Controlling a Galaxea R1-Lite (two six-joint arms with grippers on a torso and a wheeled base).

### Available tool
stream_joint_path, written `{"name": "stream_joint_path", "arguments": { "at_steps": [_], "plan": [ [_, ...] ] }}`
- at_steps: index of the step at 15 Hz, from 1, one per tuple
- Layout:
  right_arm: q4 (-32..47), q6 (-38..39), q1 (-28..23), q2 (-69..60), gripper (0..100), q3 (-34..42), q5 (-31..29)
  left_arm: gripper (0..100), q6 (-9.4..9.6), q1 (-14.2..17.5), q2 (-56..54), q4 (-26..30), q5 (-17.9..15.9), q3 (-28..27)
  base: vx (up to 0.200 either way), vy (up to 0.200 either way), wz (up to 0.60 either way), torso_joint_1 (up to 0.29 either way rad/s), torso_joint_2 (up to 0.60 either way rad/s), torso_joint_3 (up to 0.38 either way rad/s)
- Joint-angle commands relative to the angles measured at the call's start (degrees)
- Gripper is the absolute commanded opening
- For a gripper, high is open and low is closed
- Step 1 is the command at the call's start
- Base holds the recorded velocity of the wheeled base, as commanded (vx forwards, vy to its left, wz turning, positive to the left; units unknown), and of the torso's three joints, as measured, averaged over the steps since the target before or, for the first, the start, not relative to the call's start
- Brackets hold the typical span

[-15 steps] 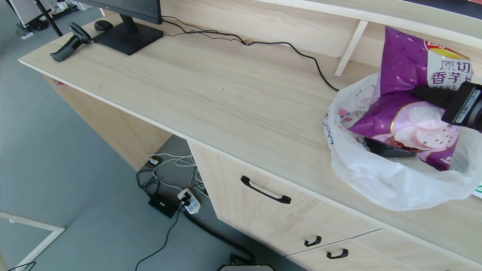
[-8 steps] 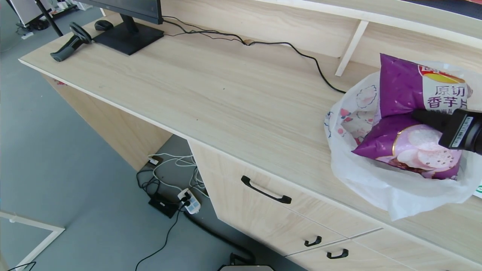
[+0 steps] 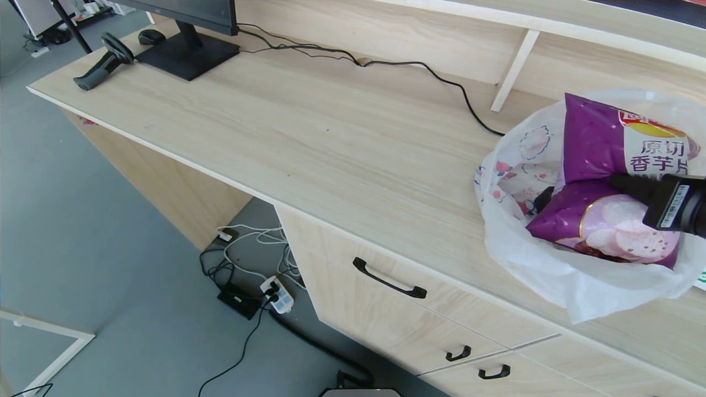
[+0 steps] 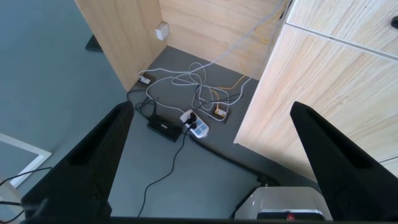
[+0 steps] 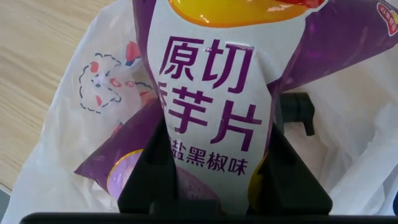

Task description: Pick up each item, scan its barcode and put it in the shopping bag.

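The right tool [image 5: 214,168] is clamped across the middle of the purple chip packet [image 3: 595,149]; the packet stands tilted, long axis roughly upright, its lower end down inside the mouth of the shopping bag [image 3: 529,264] on the counter [image 3: 331,143], so the drop lies straight below; something dark [image 3: 543,198] sits beneath, possibly another item; the left tool [image 4: 211,109] hangs wide apart, well off over the floor [image 4: 62,93].

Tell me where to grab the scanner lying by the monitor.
Probably take the scanner by its grey handle, from above, jaws across its width. It lies flat on the counter, handle pointing away from the monitor stand and free; the head sits close to the stand.
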Motion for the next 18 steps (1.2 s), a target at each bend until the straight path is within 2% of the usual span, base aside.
{"name": "stream_joint_path", "arguments": {
  "at_steps": [1,6,7,11,18],
  "plan": [
    [0.01,-0.33,-0.18,0.36,0,0.72,-0.1,100,0.01,0.01,0.09,-0.02,0.01,0.0,0.0,0.0,0.0,0.0,0.0,0.0],
    [-0.42,-0.16,-0.18,2.82,0,0.46,-0.1,100,0.1,0.01,0.09,-0.11,0.01,0.0,0.0,0.0,0.0,0.0,0.0,0.0],
    [-0.51,0.02,-0.18,2.82,100,0.46,-0.1,100,0.1,0.01,0.09,-0.11,-0.08,0.0,0.0,0.0,0.0,0.0,0.0,0.0],
    [-4.73,0.9,-0.18,2.47,100,-1.21,0.16,100,0.01,0.01,0.09,-0.11,0.01,0.0,0.0,0.0,0.0,0.0,0.0,0.0],
    [-5.43,2.31,0.44,-3.42,100,-2.62,0.52,100,0.01,0.01,0.09,-0.11,0.01,0.0,0.0,0.0,0.0,0.0,0.0,0.0]
  ]
}}
